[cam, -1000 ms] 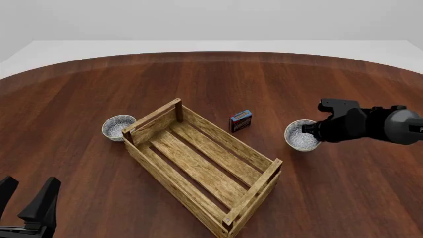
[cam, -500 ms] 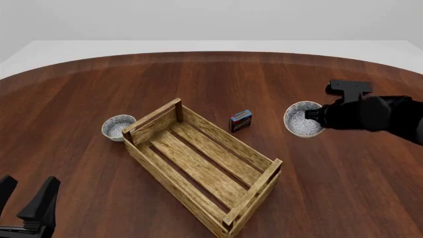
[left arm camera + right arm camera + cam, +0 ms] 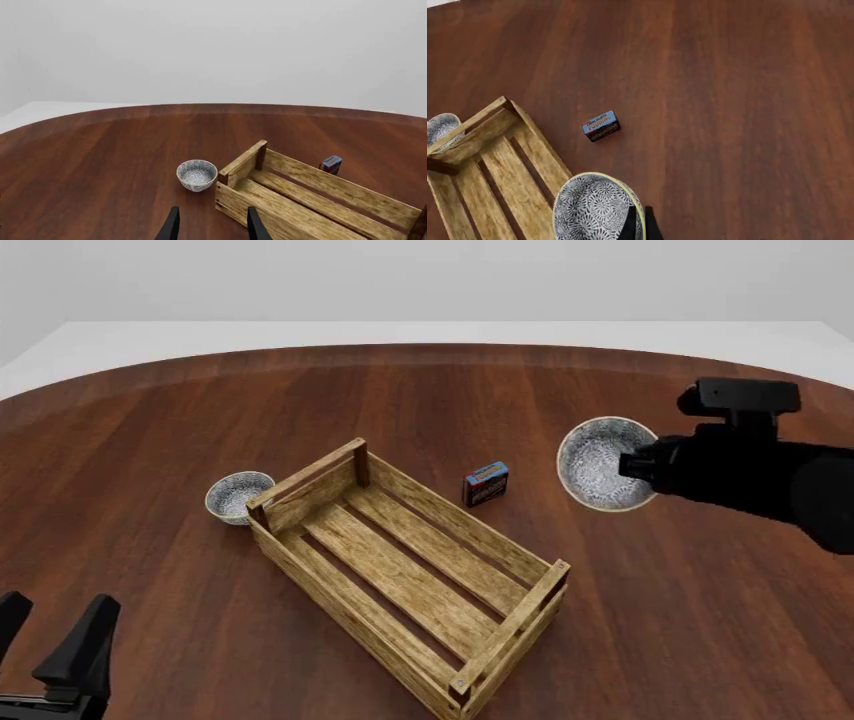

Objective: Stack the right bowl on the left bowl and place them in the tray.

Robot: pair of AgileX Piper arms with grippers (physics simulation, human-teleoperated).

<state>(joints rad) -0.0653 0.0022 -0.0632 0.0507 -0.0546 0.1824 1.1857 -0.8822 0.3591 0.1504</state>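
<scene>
Since a second ago: right bowl (image 3: pixel 607 464) lifted off the surface (image 3: pixel 441 400), carried up and tilted so its patterned inside faces the camera; left side unchanged.

Front view: right tool (image 3: pixel 638 462) pinched on the right-hand rim of the right bowl, holding it in the air well to the right of the tray (image 3: pixel 404 578). Left bowl (image 3: pixel 238 494) upright on the surface, just beside the tray's far-left corner. Small dark box (image 3: pixel 486 483) standing between tray and raised bowl. Left tool (image 3: pixel 51 650) low at the near-left edge, fingers spread wide, holding nothing.

Left wrist view: left bowl (image 3: pixel 197 175) ahead of the spread fingers (image 3: pixel 172 226), close to the tray's end plank (image 3: pixel 241 161); nothing between the fingers.

Right wrist view: right bowl (image 3: pixel 595 208) gripped by its rim, one finger (image 3: pixel 627 226) inside the wall and the other probably outside, though only slivers show at the picture's edge. Tray (image 3: pixel 487 150), box (image 3: pixel 601 125) and part of the left bowl (image 3: pixel 440 126) below.

Handling, as a judgement: looks like glazed ceramic, so rigid, fairly light, slick and chippable; a one-sided rim pinch lets it swing, so best levelled before being lowered squarely into the left bowl. Stacked pair best taken by the rim too.

Surface: dark, polished, rounded wood. Room: plain pale walls and floor beyond.
</scene>
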